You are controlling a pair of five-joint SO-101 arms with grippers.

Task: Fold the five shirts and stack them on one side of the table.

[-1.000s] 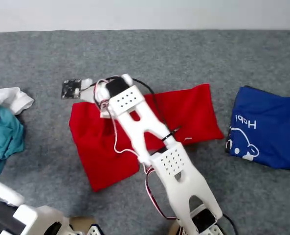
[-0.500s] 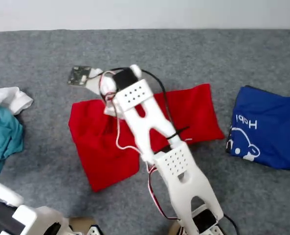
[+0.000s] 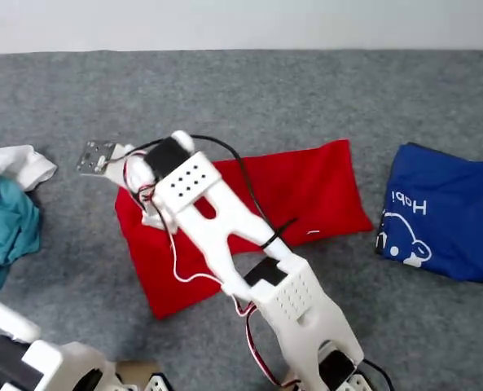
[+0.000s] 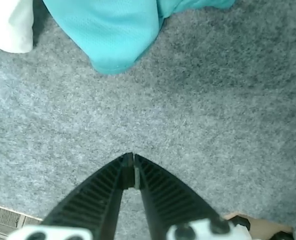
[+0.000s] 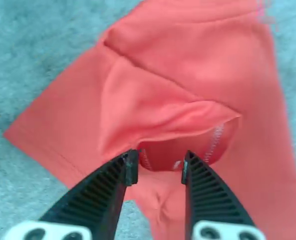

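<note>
Gaping right claw (image 5: 159,167) flanks neckline of red shirt (image 5: 187,75).

Robotics lab bench, grey felt tabletop (image 3: 347,90), bare arm wiring (image 3: 174,259)

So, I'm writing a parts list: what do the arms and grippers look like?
The right arm is white plastic: flat forked links, panels dotted with holes, a black motor at the wrist, thin black, red and white cables alongside. The right gripper and left gripper have black, ribbed, tapering fingers on white mounts.
</note>
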